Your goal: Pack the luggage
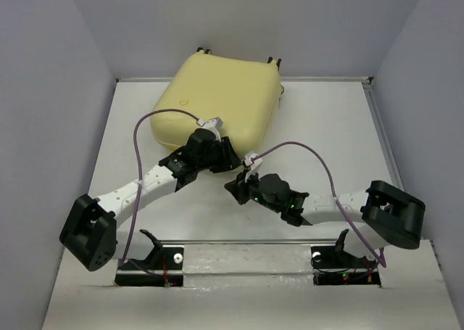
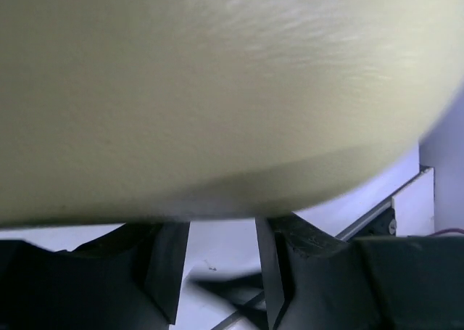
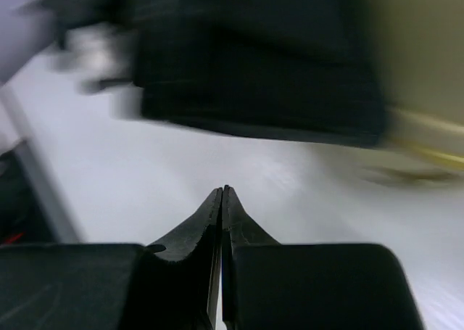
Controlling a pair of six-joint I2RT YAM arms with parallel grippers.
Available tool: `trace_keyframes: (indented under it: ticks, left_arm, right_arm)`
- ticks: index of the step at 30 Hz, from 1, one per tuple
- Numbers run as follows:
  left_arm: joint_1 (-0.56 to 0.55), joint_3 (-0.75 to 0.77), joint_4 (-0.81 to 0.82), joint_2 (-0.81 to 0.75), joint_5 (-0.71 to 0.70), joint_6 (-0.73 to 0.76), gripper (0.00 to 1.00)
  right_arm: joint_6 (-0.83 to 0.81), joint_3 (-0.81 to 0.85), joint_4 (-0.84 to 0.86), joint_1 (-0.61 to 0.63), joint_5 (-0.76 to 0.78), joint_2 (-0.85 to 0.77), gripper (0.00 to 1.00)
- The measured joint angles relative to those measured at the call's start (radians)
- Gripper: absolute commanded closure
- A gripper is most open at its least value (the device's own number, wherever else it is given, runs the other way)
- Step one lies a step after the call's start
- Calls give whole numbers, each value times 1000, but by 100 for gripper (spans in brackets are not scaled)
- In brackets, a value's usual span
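The luggage (image 1: 217, 101) is a large pale yellow hard-shell suitcase lying shut at the back of the table, with its wheels at the far edge. It fills the top of the left wrist view (image 2: 217, 91). My left gripper (image 1: 223, 154) is at its near edge, open and empty (image 2: 221, 230), with the fingertips reaching under the shell's rim. My right gripper (image 1: 235, 186) is shut and empty (image 3: 222, 192), low over the table just right of the left wrist. The right wrist view shows the left gripper's black body (image 3: 254, 62) and a strip of luggage (image 3: 420, 47).
White table (image 1: 326, 127) with grey walls on three sides. A metal rail (image 1: 246, 244) and two black arm bases (image 1: 148, 261) (image 1: 341, 261) line the near edge. Purple cables (image 1: 141, 138) loop over both arms.
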Motion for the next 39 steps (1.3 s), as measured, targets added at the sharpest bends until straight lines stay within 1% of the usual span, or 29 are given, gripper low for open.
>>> trace_keyframes:
  ticks: [3, 5, 6, 7, 10, 11, 12, 14, 15, 16, 18, 19, 20, 21, 23, 25, 26, 27, 28, 30, 33, 35, 39]
  left_arm:
    - [-26, 53, 14, 24, 0, 15, 49]
    - [-29, 93, 26, 16, 0, 25, 44]
    - [-28, 110, 23, 5, -2, 31, 41]
    - [-28, 120, 22, -11, -9, 39, 32]
    - [-12, 155, 11, -101, -52, 67, 25]
    - [1, 177, -13, -144, -75, 75, 21]
    - [18, 194, -28, -179, -87, 83, 20]
    - [71, 251, -74, -246, -123, 106, 16]
    - [103, 283, -87, -270, -134, 116, 14]
    - [143, 307, -97, -284, -138, 121, 14]
    - [238, 385, -135, -268, -136, 154, 10]
    - [287, 414, -144, -257, -126, 164, 9]
    - [357, 459, -151, -228, -125, 179, 9]
    - [422, 492, -152, -196, -120, 189, 9]
    - [528, 531, -155, -123, -88, 195, 9]
    - [630, 552, -143, -45, -51, 189, 10]
    - [673, 553, -134, 8, -26, 179, 11]
    - [727, 556, -134, 80, 6, 164, 11]
    - [768, 560, -135, 143, 35, 149, 11]
    - [823, 562, -129, 280, 91, 113, 12]
    - [885, 568, -127, 430, 142, 68, 12]
    - [896, 591, -127, 512, 171, 46, 13]
    - [890, 653, -100, 668, 216, 12, 13]
  right_arm:
    - [28, 74, -9, 81, -63, 55, 93]
    - [32, 114, -19, 114, -100, 60, 93]
    - [32, 119, -22, 114, -108, 57, 93]
    - [36, 122, -23, 112, -113, 47, 93]
    - [58, 68, -24, 106, -113, -8, 93]
    - [76, 21, -31, 104, -107, -44, 93]
    - [89, -16, -38, 104, -97, -73, 93]
    - [118, -94, -132, 102, -46, -163, 91]
    - [132, -113, -198, 96, -19, -221, 87]
    - [137, -123, -238, 82, -3, -266, 87]
    - [159, -122, -325, 0, -3, -349, 78]
    - [168, -108, -378, -91, 3, -400, 68]
    - [172, -97, -406, -144, 1, -421, 63]
    - [180, -74, -447, -232, -7, -444, 58]
    - [179, -19, -505, -362, -15, -446, 55]
    - [176, 48, -540, -479, -46, -410, 56]
    - [175, 88, -554, -538, -68, -366, 57]
    - [174, 126, -558, -579, -88, -323, 60]
    - [172, 166, -561, -616, -105, -268, 65]
    - [165, 247, -577, -665, -128, -150, 67]
    - [155, 340, -595, -681, -155, -10, 69]
    - [151, 426, -617, -686, -171, 92, 69]
    - [151, 543, -628, -699, -189, 213, 69]
